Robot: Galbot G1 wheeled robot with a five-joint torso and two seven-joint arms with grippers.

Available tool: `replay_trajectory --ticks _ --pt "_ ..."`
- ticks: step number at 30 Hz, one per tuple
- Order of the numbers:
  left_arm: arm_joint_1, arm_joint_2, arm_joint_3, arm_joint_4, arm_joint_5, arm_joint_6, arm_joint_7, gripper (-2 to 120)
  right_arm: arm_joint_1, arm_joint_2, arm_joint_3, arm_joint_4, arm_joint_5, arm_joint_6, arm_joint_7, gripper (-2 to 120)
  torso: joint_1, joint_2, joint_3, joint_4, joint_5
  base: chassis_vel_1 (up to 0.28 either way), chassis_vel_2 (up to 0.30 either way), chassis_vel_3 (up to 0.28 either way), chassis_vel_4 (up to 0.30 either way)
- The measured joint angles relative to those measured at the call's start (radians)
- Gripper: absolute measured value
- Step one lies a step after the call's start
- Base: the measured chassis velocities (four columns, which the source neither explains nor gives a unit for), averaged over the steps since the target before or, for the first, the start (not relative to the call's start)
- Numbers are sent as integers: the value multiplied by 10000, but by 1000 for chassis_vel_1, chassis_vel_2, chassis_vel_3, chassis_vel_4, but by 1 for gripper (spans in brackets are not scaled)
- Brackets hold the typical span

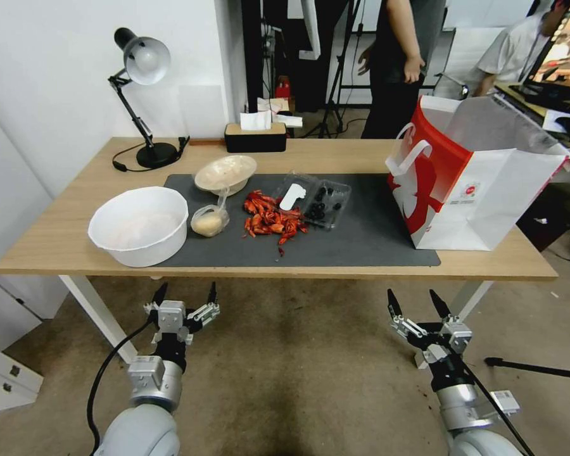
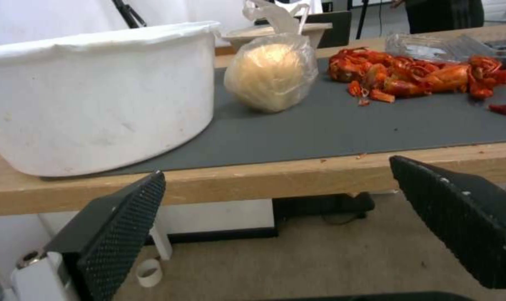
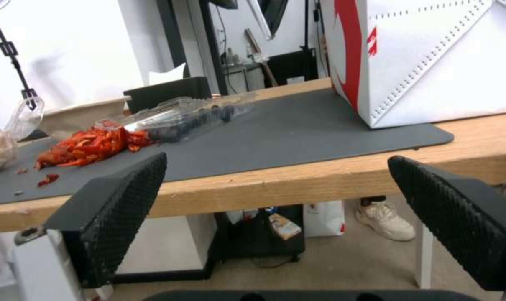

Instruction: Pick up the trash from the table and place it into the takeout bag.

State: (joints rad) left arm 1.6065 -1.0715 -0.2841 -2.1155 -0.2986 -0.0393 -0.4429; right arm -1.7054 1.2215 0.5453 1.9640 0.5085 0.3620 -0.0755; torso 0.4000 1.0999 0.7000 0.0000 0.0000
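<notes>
Table (image 1: 69, 240) ahead; left pincer (image 1: 185, 296), right pincer (image 1: 418, 300) wide apart, holding nothing.

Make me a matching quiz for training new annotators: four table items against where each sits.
Things:
1. white tub
2. paper bag
3. desk lamp
4. red shells

Places:
A. middle of the grey mat
B. table's far left corner
C. left end of the mat
D. right end of the mat

Pairs: 1-C, 2-D, 3-B, 4-A
</notes>
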Motion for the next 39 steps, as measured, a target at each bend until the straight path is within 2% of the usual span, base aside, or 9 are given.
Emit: replay_trajectory --ticks 28,30,34,36,37,39 --pt "-48 201 32 75 -76 -34 92 100 -42 25 -2 55 -51 0 -17 100 0 0 0 0 -2 0 0 0 0" --pt "-116 300 -18 -437 -165 150 36 100 -30 32 12 57 -51 2 -19 100 0 0 0 1 0 0 0 0 0" --pt "-337 550 -62 -935 -399 445 6 100 -17 35 17 95 -51 -4 -18 100 0 0 0 1 -1 0 0 0 0" --pt "-864 1045 -149 -1428 -785 888 9 100 3 36 13 131 -51 -38 -16 100 -1 0 0 0 0 0 0 0 0" --pt "-864 1045 -149 -1428 -785 888 9 100 3 36 13 131 -51 -38 -16 100 -1 0 0 0 0 0 0 0 0" --pt "-1537 1568 -185 -1592 -1204 1228 33 100 14 40 -19 160 -60 -69 -12 100 0 0 0 -1 0 0 0 0 0"
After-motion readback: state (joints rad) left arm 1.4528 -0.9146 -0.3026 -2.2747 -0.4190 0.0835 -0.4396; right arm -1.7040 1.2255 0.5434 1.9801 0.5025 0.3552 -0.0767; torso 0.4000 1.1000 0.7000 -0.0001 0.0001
